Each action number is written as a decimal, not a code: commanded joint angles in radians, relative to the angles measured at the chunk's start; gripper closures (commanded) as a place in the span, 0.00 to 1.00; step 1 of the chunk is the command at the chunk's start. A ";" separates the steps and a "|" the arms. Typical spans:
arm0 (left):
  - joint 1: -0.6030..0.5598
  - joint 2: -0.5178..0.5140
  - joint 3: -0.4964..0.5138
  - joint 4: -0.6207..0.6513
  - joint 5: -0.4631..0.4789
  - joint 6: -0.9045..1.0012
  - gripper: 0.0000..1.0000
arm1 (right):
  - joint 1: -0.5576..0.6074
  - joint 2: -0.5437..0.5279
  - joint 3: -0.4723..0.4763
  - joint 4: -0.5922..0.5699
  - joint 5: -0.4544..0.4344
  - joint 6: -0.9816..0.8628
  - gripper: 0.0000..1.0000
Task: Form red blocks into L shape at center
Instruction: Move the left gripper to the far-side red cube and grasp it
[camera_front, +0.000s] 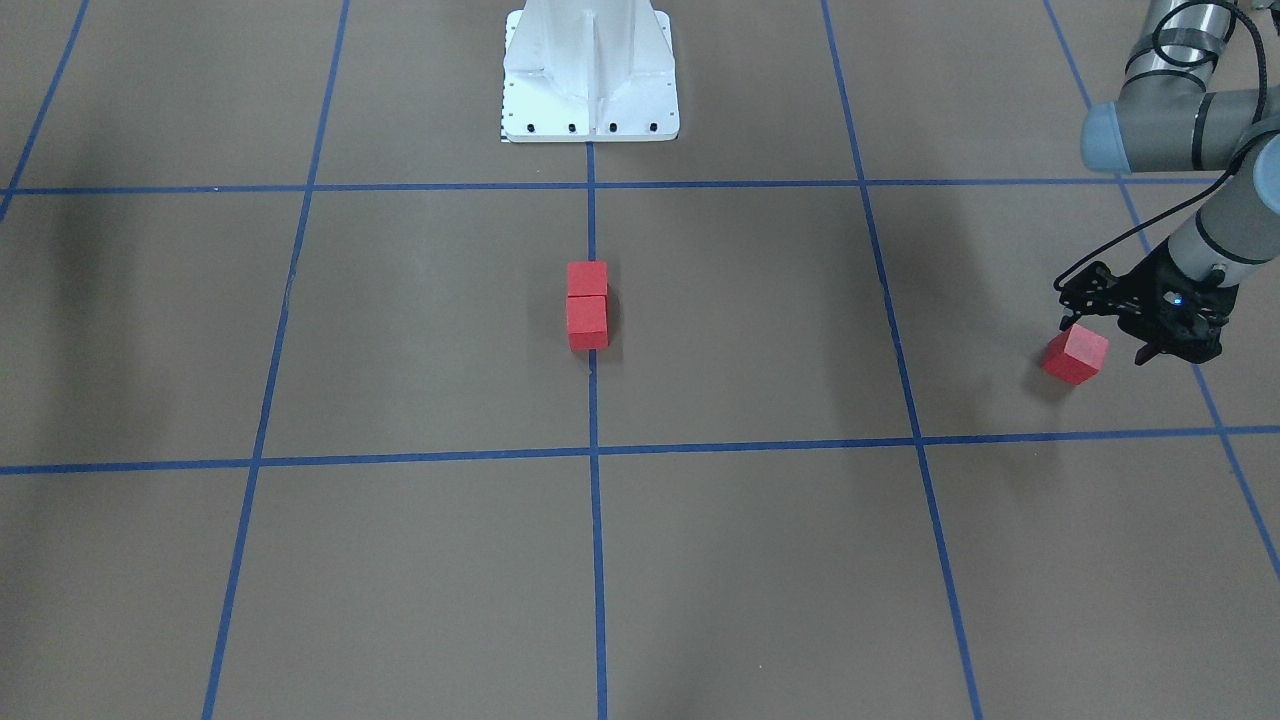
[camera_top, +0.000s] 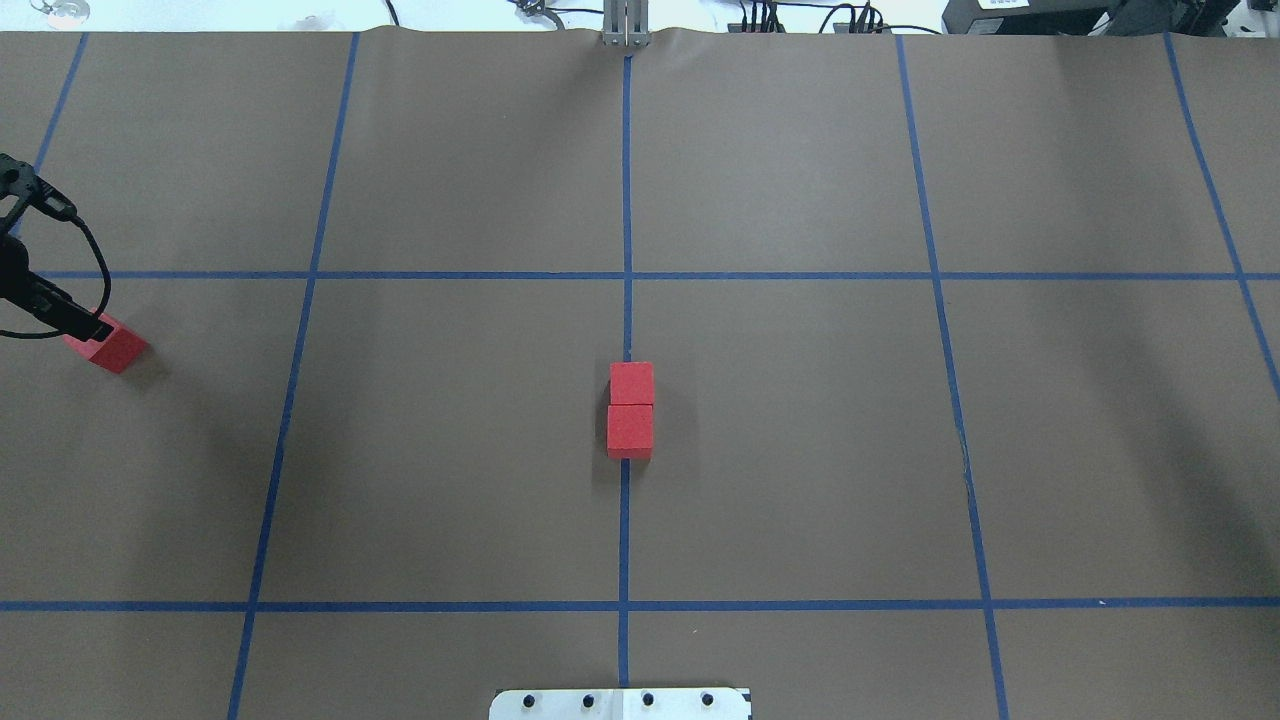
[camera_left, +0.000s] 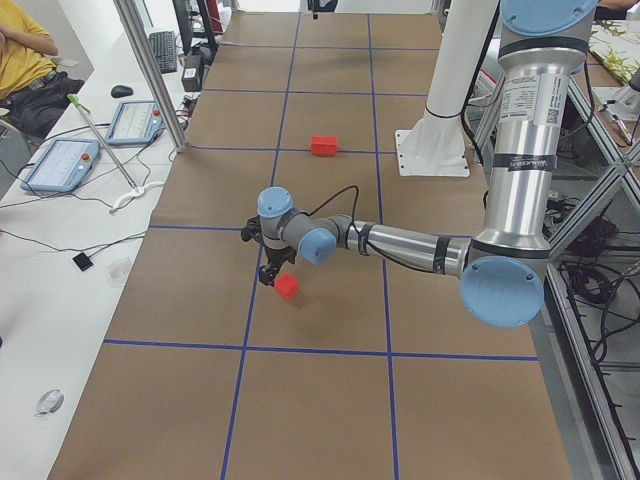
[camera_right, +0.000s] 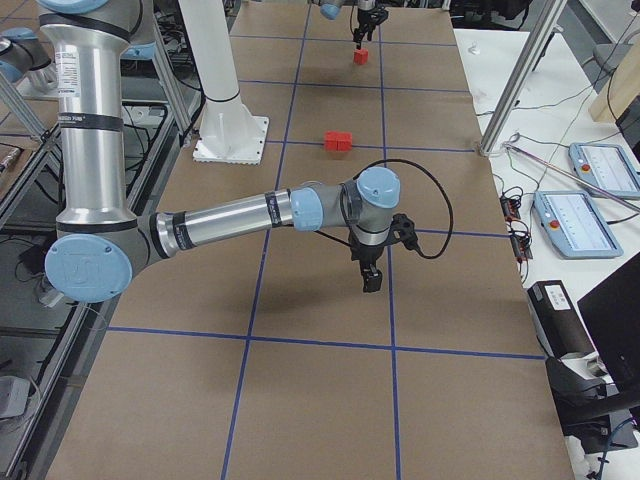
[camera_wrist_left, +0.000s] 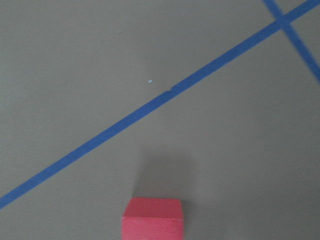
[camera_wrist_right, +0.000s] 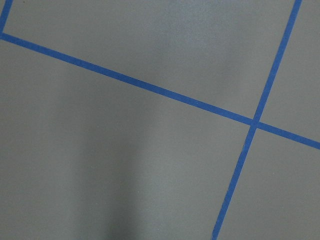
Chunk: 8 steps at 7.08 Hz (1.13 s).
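Observation:
Two red blocks (camera_front: 587, 305) sit touching in a short line on the middle blue tape line at the center (camera_front: 700, 320); they also show in the overhead view (camera_top: 631, 410). The third red block (camera_front: 1076, 355) lies on the brown floor far out on my left side, also seen from overhead (camera_top: 108, 345) and low in the left wrist view (camera_wrist_left: 152, 220). My left gripper (camera_front: 1105, 337) is open, low over this block, with its fingers apart beside it. My right gripper (camera_right: 370, 275) hangs over bare floor; it is open.
The white robot base (camera_front: 590, 70) stands on the middle line behind the two blocks. Blue tape lines (camera_wrist_right: 255, 122) cross the brown floor. A metal post (camera_left: 150, 70) and a desk with tablets (camera_left: 65, 165) stand beyond the table's far edge.

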 joint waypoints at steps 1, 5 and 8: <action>0.003 0.001 0.044 -0.051 -0.004 -0.029 0.01 | 0.000 0.000 0.001 0.000 0.000 0.000 0.01; 0.009 -0.001 0.047 -0.059 -0.004 -0.127 0.01 | 0.000 0.000 -0.002 0.000 0.000 -0.001 0.01; 0.014 -0.003 0.107 -0.170 -0.004 -0.178 0.02 | 0.000 0.002 -0.002 0.000 0.000 -0.001 0.01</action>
